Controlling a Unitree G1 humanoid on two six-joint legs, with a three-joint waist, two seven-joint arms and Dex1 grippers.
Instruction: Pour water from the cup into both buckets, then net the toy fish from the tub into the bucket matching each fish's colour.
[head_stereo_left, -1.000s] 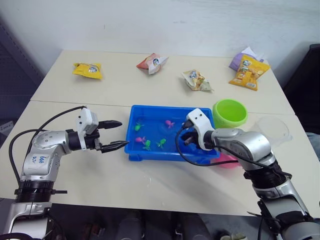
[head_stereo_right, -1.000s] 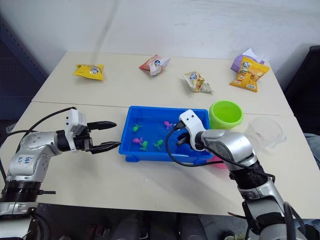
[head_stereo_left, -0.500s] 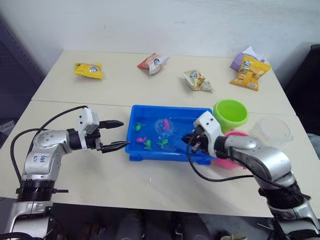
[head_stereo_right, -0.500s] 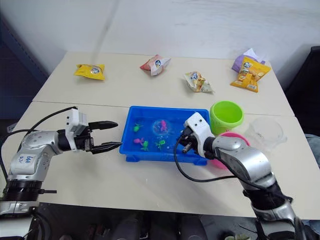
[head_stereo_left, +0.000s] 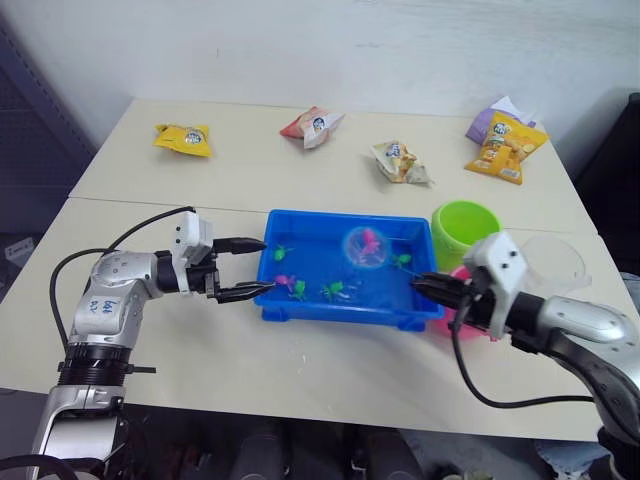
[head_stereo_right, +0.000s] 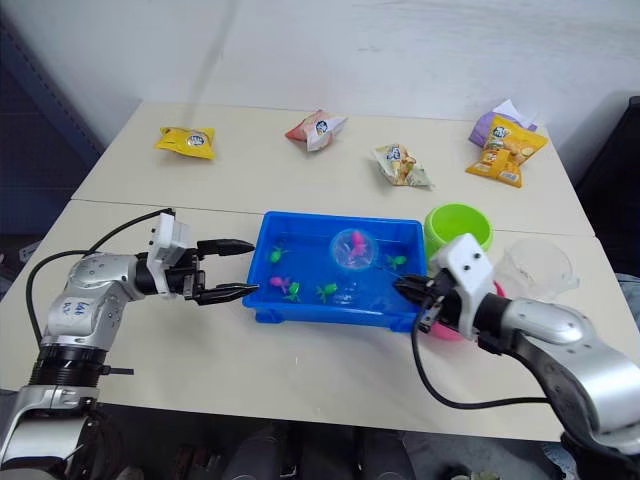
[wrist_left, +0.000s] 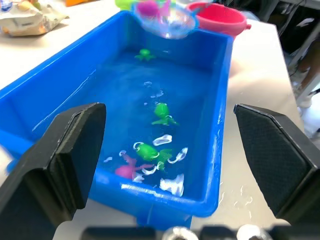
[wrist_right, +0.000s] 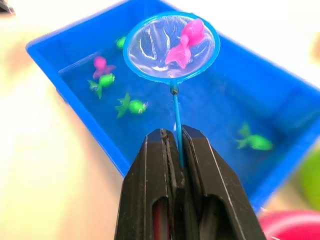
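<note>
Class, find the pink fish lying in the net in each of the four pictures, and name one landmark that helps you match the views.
Left eye view: pink fish in the net, raised above the tub.
Right eye view: the same spot, over the tub's far half.
Left wrist view: beyond the tub's far end, near the pink bucket.
Right wrist view: in the hoop, ahead of the right gripper.
Shared landmark: the tub.

The room is bright and the light is even. White shine sits on the water in my blue tub (wrist_left: 125, 90). Shadows on the table (head_stereo_left: 300, 170) are soft. My black fingers (wrist_left: 65, 155) look fairly sharp up close.
</note>
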